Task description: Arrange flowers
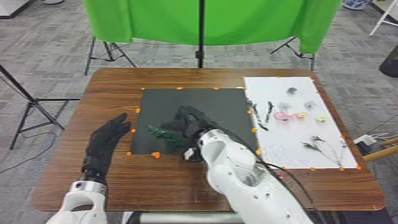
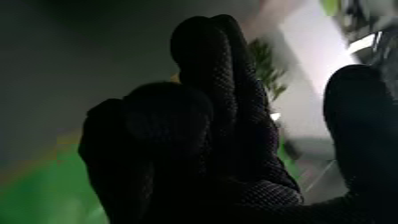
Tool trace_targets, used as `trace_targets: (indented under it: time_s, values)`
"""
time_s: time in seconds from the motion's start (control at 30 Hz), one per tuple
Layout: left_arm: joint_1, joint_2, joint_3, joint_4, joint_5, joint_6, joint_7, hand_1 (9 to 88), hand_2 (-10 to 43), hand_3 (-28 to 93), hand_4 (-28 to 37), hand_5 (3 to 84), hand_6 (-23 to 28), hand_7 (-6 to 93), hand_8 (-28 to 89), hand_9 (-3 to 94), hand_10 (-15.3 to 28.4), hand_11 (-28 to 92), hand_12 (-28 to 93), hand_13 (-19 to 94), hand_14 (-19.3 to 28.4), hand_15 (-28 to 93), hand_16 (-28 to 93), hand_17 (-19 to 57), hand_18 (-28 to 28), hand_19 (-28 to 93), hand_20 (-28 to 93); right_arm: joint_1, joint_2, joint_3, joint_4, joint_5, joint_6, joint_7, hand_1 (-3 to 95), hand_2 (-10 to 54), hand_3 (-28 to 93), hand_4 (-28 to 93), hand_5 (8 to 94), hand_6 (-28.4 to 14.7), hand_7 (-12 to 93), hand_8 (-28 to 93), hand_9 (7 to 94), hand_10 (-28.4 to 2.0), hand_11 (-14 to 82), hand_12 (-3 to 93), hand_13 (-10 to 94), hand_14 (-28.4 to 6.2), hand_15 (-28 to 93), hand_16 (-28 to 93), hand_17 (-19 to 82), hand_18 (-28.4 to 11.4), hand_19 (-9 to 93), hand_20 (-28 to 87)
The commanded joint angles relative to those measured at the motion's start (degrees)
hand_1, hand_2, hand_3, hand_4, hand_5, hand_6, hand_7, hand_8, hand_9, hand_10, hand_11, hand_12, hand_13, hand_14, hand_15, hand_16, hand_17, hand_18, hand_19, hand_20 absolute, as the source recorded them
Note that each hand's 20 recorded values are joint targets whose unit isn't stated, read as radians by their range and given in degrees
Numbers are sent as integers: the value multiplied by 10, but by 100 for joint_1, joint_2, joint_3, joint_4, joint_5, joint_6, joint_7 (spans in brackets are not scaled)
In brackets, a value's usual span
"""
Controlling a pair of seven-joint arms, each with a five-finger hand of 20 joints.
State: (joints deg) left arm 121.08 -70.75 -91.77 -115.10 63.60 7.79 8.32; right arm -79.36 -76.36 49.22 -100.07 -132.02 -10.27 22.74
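1. One brown wooden table (image 1: 151, 187) is filling most of the head view's lower part.
2. Green cloth (image 1: 222, 22) is hanging beyond the table's far edge, and a dark upright stand (image 1: 201, 50) is standing in front of it.
3. Black mat (image 1: 169, 102) is lying at the table's middle.
4. White sheet (image 1: 275, 145) is lying just to the mat's right.
5. Left hand (image 1: 105, 140) is hovering at the mat's left, pointing forward, its fingers lying straight and close together.
6. Right hand (image 1: 188, 122) is reaching over the mat; two long fingers (image 2: 218, 65) are standing straight and pressing together, one nearer finger is bending, and the thumb (image 2: 360, 110) is standing well apart.
7. Green sprig (image 1: 164, 134) is lying on the mat just beside the right hand; the pictures are leaving it unclear whether they are touching.
8. Branching stems (image 1: 327, 151) are spreading over the sheet's near part, while dark stems (image 1: 259, 117) are lying along its left side.
9. Pink flower (image 1: 282, 116), small yellow flowers (image 1: 322, 119) and greyish flower heads (image 1: 291, 91) are resting on the sheet.
10. Small orange pieces (image 1: 155, 155) are dotting the edges of mat and sheet.
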Motion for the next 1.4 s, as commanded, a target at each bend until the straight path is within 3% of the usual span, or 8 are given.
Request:
trace_targets:
  time_s: [0.03, 0.33, 0.73, 1.03, 1.4]
  values:
    - [187, -72, -30, -54, 42, -21, -72, 189, 17, 642, -270, 438, 47, 38, -37, 415, 146, 134, 145, 309, 154, 79, 36, 39, 108, 11, 166, -193, 559, 130, -326, 187, -335, 182, 217, 84, 581, -102, 771, -56, 176, -77, 825, -172, 430, 292, 894, -62, 612, 313, 699, -101, 932, 486]
    - [145, -100, -15, -52, 65, -41, -105, 186, 12, 654, -279, 439, 42, 52, -43, 419, 139, 137, 142, 309, 150, 79, 32, 38, 106, 10, 165, -340, 545, 2, -641, 745, -894, 348, 213, 95, 576, -87, 796, -55, 173, -69, 840, -171, 422, 294, 904, -61, 606, 317, 706, -96, 932, 484]
    - [163, -94, -30, -61, 20, -7, -109, 185, 13, 660, -281, 447, 49, 59, -43, 423, 157, 149, 141, 314, 161, 81, 31, 38, 107, 10, 163, -418, 355, -76, -647, 1170, -961, 343, 257, 85, 557, -78, 779, -58, 171, -69, 837, -170, 417, 302, 899, -63, 599, 327, 700, -96, 932, 484]
    - [221, -88, -52, -80, 15, -4, -111, 184, 7, 658, -282, 434, 30, 61, -50, 422, 128, 141, 137, 316, 141, 83, 29, 39, 105, 11, 163, -161, 648, 219, -917, 1098, -949, 372, 203, 79, 627, -90, 799, -52, 175, -67, 831, -170, 419, 299, 906, -66, 599, 322, 704, -96, 932, 477]
    - [194, -81, -53, -77, 32, -72, -155, 182, 3, 661, -283, 429, 23, 70, -57, 424, 119, 138, 136, 318, 129, 87, 24, 39, 102, 11, 163, -57, 489, 256, -471, 919, -1026, 406, 196, 86, 618, -91, 798, -51, 168, -68, 848, -172, 402, 297, 907, -62, 595, 324, 705, -93, 932, 480]
